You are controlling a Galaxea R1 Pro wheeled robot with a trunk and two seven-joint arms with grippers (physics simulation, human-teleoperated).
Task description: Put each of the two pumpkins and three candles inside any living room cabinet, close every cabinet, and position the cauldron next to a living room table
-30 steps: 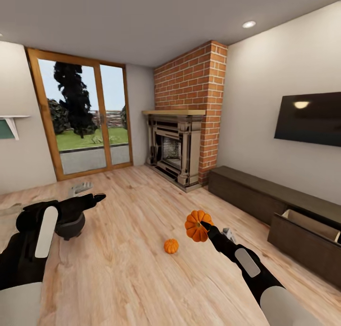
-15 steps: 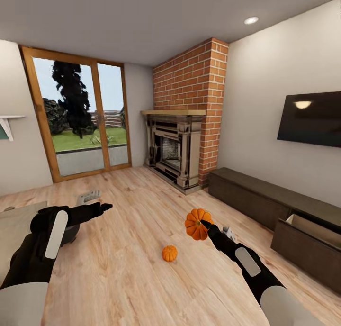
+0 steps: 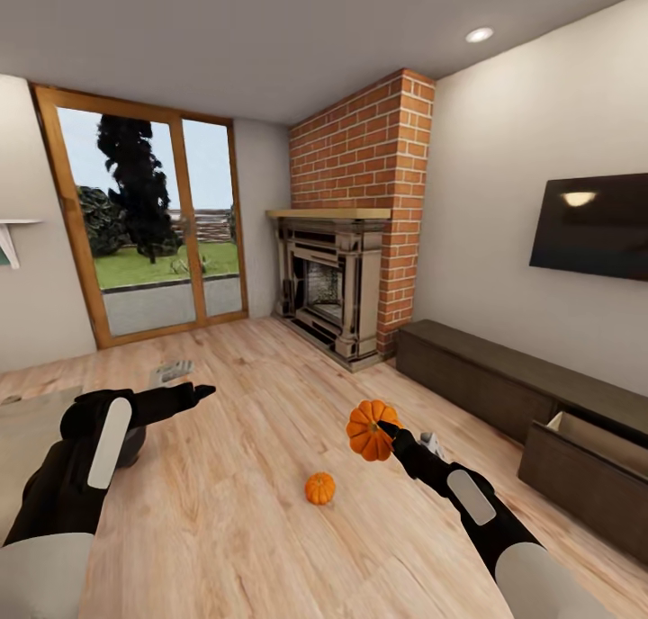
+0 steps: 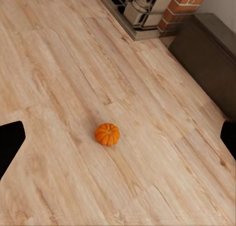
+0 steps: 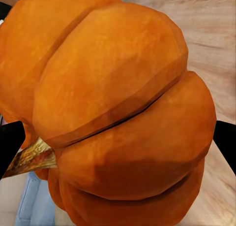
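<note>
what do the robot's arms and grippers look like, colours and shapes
Both arms share one look: matte black segmented forearms, each with an elongated pale grey-white panel along it, and rounded white shells nearest the camera. The left gripper and right gripper are all black with slim tapered fingers. No cables or markings are visible.

Both arms are showing matte black casings, each bearing an elongated pale grey panel. Near the body, the casings are turning white. The left gripper (image 3: pixel 193 390) and right gripper (image 3: pixel 389 431) are showing black fingers.
</note>
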